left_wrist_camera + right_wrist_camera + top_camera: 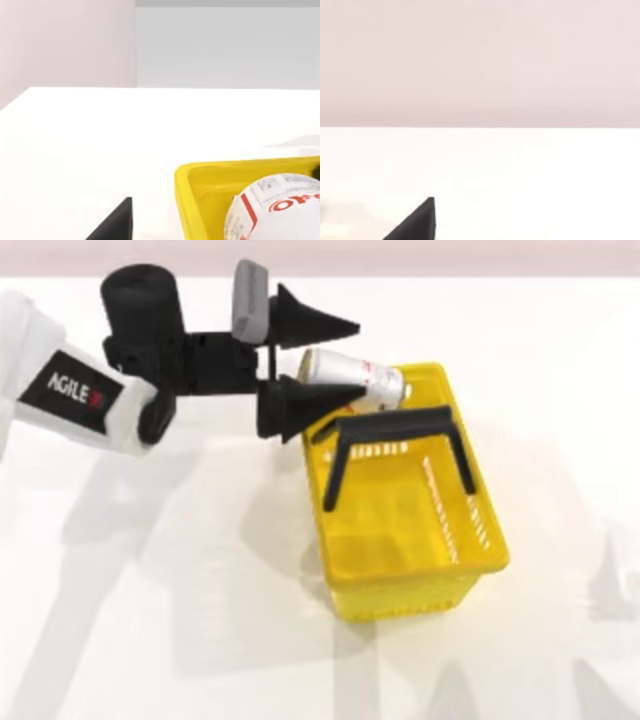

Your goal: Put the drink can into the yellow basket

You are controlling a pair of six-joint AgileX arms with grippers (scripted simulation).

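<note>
You are nearly done: your left gripper [345,358] is spread wide, the drink can [352,375] lies tipped over the yellow basket's [485,540] far rim, not yet settled inside.

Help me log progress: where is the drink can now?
In the top view the drink can lies tilted over the far left corner of the yellow basket, between the open fingers of the left gripper.
</note>
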